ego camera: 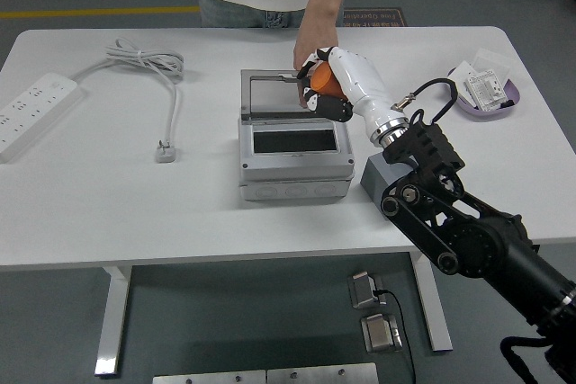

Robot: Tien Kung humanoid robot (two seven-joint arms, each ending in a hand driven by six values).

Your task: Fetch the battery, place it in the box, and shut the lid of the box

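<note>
The right hand (322,89) grips the orange battery (328,84) above the back edge of the grey box (294,161), right at its raised clear lid (290,94). A person's hand (310,42) holds the lid's top edge. The box's opening lies uncovered, with bare table (108,204) on its left.
</note>
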